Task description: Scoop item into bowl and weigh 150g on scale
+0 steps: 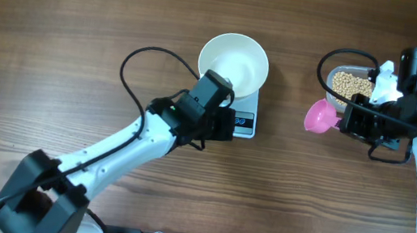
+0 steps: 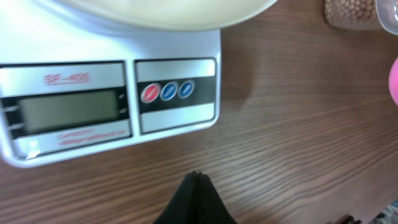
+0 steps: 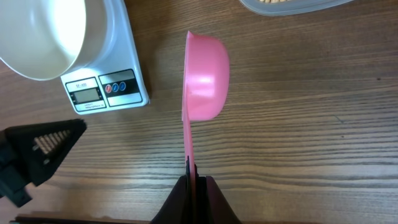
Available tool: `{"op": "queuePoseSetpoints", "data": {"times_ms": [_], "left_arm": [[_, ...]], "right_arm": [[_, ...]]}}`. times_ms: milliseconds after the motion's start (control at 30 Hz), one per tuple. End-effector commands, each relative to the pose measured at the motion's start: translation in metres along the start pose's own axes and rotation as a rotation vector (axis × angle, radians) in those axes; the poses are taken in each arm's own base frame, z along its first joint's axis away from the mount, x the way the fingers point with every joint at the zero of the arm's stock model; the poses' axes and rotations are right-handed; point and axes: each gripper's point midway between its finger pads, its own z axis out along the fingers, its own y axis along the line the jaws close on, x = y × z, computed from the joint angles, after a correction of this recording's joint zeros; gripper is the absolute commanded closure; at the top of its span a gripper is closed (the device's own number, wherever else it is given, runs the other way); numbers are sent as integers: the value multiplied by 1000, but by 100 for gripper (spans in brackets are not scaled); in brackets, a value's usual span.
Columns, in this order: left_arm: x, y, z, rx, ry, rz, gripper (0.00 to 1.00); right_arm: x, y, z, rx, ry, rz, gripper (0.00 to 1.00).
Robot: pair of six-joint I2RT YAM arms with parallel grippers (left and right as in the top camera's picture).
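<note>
The white bowl (image 1: 234,61) stands on the scale (image 1: 245,123) and looks bare inside. The tan beans (image 1: 352,85) fill a clear tub at the right. My right gripper (image 1: 344,123) is shut on the thin handle of a pink scoop (image 1: 320,117), held between tub and scale; in the right wrist view the scoop (image 3: 205,78) is turned on edge above the wood, with no beans showing in it. My left gripper (image 2: 196,177) is shut on nothing, its tip over the wood just in front of the scale's buttons (image 2: 168,91). The display (image 2: 68,109) reads blank.
The clear tub (image 3: 286,5) lies at the far right, its rim just inside the right wrist view. The left arm (image 1: 140,135) runs diagonally from the front left up to the scale. Cables (image 1: 138,62) loop over the wood beside both arms.
</note>
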Motion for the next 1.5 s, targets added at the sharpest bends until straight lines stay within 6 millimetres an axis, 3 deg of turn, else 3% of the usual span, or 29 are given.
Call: {"op": "queuePoseSetpoints", "data": {"times_ms": [0, 267, 500, 733, 967, 1467], "left_arm": [[-4, -1, 12, -7, -20, -43, 96], [-5, 14, 35, -68, -24, -70, 96], [-31, 22, 35, -156, -183, -36, 96], [-29, 24, 37, -166, -177, -31, 96], [-20, 34, 52, -188, -136, -36, 96], [-27, 27, 56, -158, -163, -32, 96]], "right_arm": [[-5, 2, -8, -7, -32, 0, 96], [-5, 2, -8, -7, -32, 0, 96], [-5, 2, -8, -7, -32, 0, 95], [-5, 2, -8, -7, -32, 0, 96], [-3, 1, -2, -4, -17, 4, 96], [-4, 1, -2, -5, -23, 5, 96]]}}
